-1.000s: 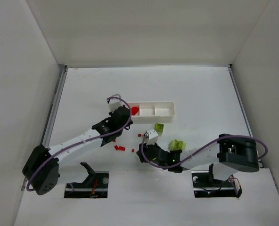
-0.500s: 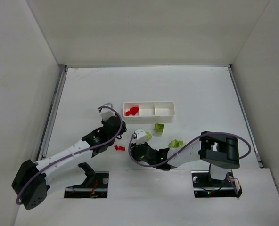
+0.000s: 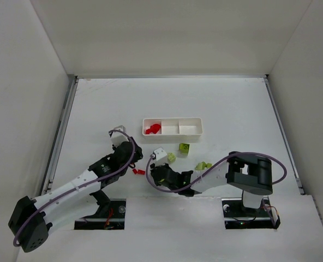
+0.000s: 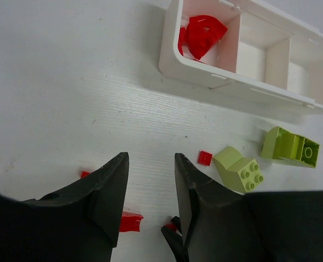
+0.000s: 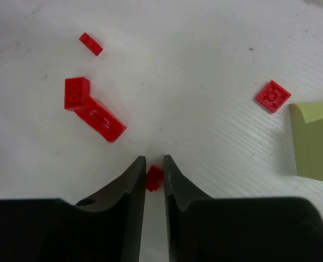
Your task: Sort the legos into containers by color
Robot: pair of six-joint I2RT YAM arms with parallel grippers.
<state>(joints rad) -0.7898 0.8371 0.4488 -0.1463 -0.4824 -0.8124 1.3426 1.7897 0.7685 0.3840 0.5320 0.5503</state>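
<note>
Right wrist cam: right gripper (image 5: pixel 153 159) fingers nearly together, pinching a tiny red brick (image 5: pixel 153 178) down on the surface (image 5: pixel 205 49); top cam can't show that brick, the arm hides it. Left wrist cam: left gripper (image 4: pixel 150 162) spread, nothing btw fingers, pointed at the tray (image 4: pixel 205 76). Red pile (image 4: pixel 202 33) sits in the tray's left end compartment. Loose on surface: red pair (image 5: pixel 93 109) by right gripper, green bricks (image 4: pixel 239 169) near tray.
</note>
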